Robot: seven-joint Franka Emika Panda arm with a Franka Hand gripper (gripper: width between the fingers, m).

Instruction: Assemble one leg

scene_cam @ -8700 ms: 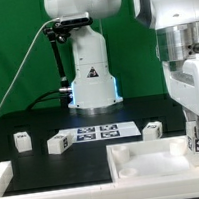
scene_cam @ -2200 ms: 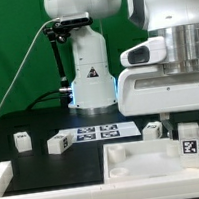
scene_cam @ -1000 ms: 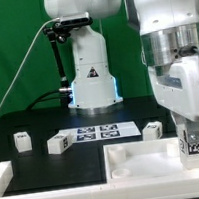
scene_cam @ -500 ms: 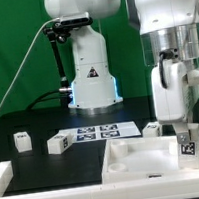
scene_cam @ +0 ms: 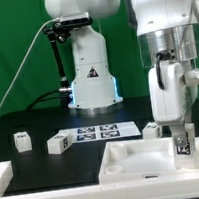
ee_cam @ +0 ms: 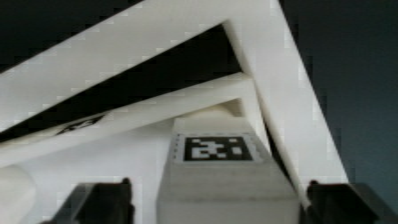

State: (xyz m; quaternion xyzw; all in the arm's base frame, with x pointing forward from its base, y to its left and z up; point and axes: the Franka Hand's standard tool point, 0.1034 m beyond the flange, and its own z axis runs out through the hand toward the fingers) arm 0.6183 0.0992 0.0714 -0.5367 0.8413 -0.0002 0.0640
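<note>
My gripper [scene_cam: 181, 150] is opening around a leg [scene_cam: 181, 148], a small white block with a black-and-white tag. The leg stands upright at the exterior view's right end of the large white tray-like board [scene_cam: 131, 164], with the leg's lower end down at the board's corner. In the wrist view the leg [ee_cam: 217, 150] lies between my two dark fingers [ee_cam: 98, 200], tag facing the camera, with the board's white rim [ee_cam: 285, 60] beyond it. Three more legs lie on the black table: one [scene_cam: 22, 142] at the left, one [scene_cam: 60, 143] beside it, one [scene_cam: 152, 129] behind the board.
The marker board [scene_cam: 104, 132] lies flat mid-table. The robot's white base [scene_cam: 90, 73] stands behind it, with a cable at the exterior view's left. A white bar end [scene_cam: 1, 175] sits at the front left edge.
The hand turned about its vertical axis over the last seconds and shifted slightly to the exterior view's left with the leg. Since half a second ago it has barely moved.
</note>
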